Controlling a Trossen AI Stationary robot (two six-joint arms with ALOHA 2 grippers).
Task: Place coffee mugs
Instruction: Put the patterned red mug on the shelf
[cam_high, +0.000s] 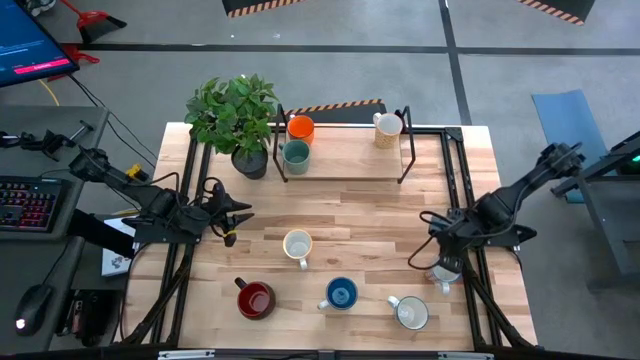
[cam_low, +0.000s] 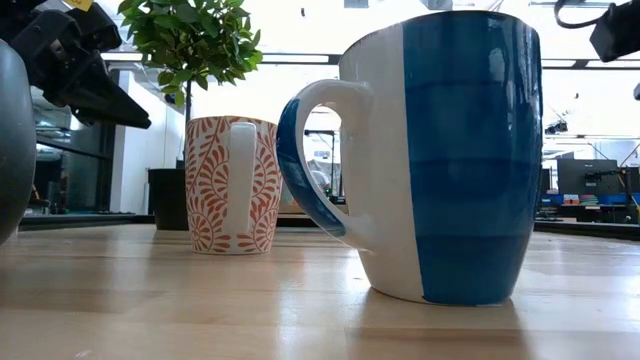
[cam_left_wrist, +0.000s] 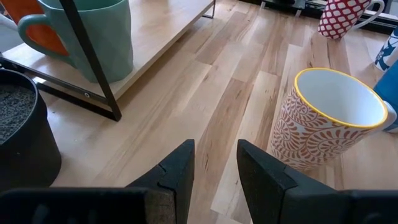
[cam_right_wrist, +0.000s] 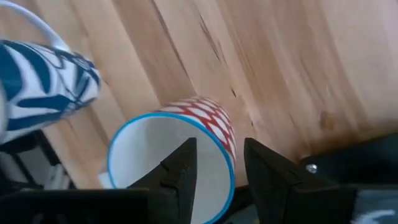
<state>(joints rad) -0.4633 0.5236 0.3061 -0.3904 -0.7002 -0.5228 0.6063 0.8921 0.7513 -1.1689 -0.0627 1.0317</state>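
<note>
1. The right gripper (cam_right_wrist: 219, 149) is spread and holds nothing. It straddles one wall of the red-checked mug (cam_right_wrist: 211, 118), which stands on the table directly beneath, with one finger over the mouth and the other outside.
2. Glazed ceramic is likely rigid, slick, fairly hefty and quick to chip. Pinching the wall across the rim looks the surest hold.
3. Just beyond the gripper stands a blue-and-white leafy mug (cam_right_wrist: 43, 81).
4. The left gripper (cam_left_wrist: 214, 152) is also spread and empty. The orange-leaf mug (cam_left_wrist: 323, 118) stands upright just ahead of it, outside the fingers.
5. Farther ahead, the teal mug (cam_left_wrist: 93, 31) sits on the shelf (cam_left_wrist: 161, 37).
</note>
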